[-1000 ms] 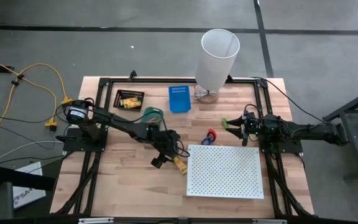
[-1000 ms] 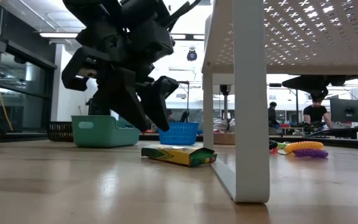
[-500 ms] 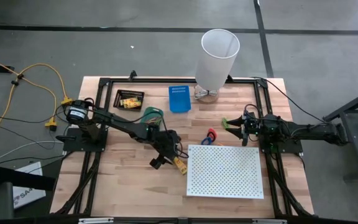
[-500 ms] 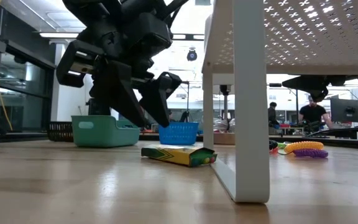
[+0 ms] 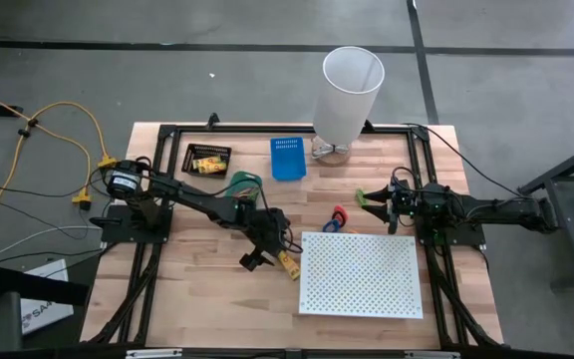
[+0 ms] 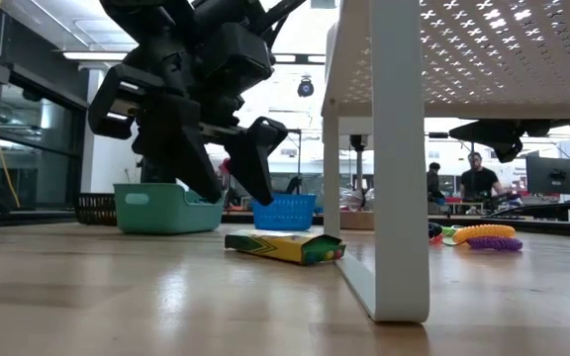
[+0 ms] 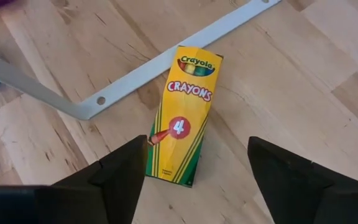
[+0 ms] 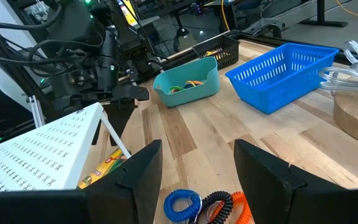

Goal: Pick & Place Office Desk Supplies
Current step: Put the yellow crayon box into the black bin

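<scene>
The crayon pack [image 7: 181,115] is lying on the table beside the board [image 5: 360,273], not yet gripped, while the left gripper [image 7: 194,168] is being held wide open above it and the right gripper [image 8: 197,162], open and empty, is being kept waiting near the coils [image 8: 207,205].

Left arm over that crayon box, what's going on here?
The left gripper hangs open just above the crayon box, which lies flat on the wooden table beside a leg of the white perforated board. Nothing is gripped yet; it looks lined up for a pick. The right gripper waits open at the table's right side, holding nothing, near the coiled loops.
</scene>
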Available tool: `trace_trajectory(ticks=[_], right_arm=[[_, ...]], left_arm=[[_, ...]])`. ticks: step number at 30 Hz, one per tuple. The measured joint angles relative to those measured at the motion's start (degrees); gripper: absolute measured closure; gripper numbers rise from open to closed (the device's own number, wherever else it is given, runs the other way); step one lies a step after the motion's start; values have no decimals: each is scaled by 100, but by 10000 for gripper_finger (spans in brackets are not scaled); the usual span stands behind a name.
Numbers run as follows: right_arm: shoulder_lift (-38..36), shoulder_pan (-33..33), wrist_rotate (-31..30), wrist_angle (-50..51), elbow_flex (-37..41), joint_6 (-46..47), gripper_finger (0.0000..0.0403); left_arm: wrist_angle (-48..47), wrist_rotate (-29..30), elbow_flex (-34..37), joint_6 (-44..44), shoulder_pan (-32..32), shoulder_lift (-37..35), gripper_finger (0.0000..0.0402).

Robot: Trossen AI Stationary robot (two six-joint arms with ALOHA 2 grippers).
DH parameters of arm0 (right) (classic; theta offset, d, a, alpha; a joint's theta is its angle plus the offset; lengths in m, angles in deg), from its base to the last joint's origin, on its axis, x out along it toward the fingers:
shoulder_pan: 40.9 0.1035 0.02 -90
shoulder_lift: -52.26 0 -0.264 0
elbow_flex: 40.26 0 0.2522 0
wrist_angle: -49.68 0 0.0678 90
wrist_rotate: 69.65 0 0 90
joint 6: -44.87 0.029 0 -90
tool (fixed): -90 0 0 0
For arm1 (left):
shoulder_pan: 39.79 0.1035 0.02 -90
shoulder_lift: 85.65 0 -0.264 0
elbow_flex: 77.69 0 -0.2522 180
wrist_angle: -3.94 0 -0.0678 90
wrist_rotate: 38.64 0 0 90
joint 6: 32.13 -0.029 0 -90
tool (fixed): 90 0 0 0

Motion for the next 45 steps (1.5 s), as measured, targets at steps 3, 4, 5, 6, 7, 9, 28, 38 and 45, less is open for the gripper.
trace_trajectory(ticks=[3,4,5,6,7,9,28,38,45], right_arm=[[1,0,1,0,1,0,215],[1,1,1,0,2,0,215],[2,0,0,0,2,0,215],[0,0,0,0,0,0,215],[2,1,1,0,2,0,215],[0,2,2,0,0,0,215],[0,0,0,4,2,0,215],[2,0,1,4,0,0,215],[2,0,1,3,1,0,215]], left_arm=[[-1,19,0,-147,0,0,123],[4,35,0,-206,0,0,123],[21,51,0,-252,0,27,123],[89,52,-5,-281,0,79,122],[100,63,-8,-316,1,103,122],[101,72,0,-406,22,141,122],[410,166,-2,-409,109,534,122],[418,278,-2,-377,109,568,122],[415,194,-2,-182,92,567,122]])
